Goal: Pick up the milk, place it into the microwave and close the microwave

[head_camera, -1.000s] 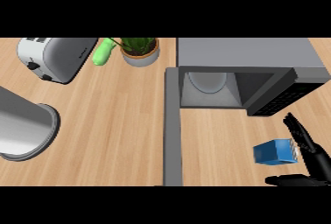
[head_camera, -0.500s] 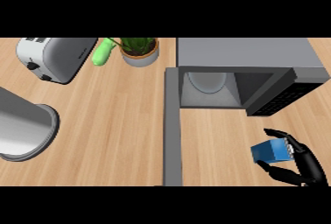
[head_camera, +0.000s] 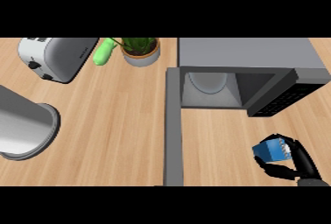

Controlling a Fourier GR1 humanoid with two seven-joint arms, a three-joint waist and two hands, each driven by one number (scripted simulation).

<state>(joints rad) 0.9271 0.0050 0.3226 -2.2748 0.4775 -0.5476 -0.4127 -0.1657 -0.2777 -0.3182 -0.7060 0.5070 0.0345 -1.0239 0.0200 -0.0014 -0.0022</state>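
1. The table (head_camera: 116, 131) is a broad wooden top with a grey strip running up the middle. That strip looks like the microwave's swung-out door (head_camera: 173, 131) seen edge-on, though I can't be sure from here.
2. The microwave (head_camera: 249, 54) sits at the far right, its cavity gaping toward us with a pale round plate (head_camera: 208, 82) inside. The dark control panel (head_camera: 287, 97) juts out at the right of the opening, the side nearest the carton. If the carton is lifted in too far right, I'd expect it to knock that panel.
3. A big steel pot (head_camera: 22, 131) lies at the left edge, and a toaster (head_camera: 55, 57) stands behind it. Both are well apart from the action and unlikely to interfere.
4. A potted plant (head_camera: 141, 50) and a green item (head_camera: 103, 53) stand just left of the microwave. A wide sweep while closing the door could reach them.
5. The right hand (head_camera: 294, 166) has its fingers curled round the milk (head_camera: 271, 150), a small blue carton low at the right, in front of the microwave. Whether the carton rests on the table I can't tell. It looks tilted in the grasp, so it might topple when set down.
6. The left hand isn't visible.
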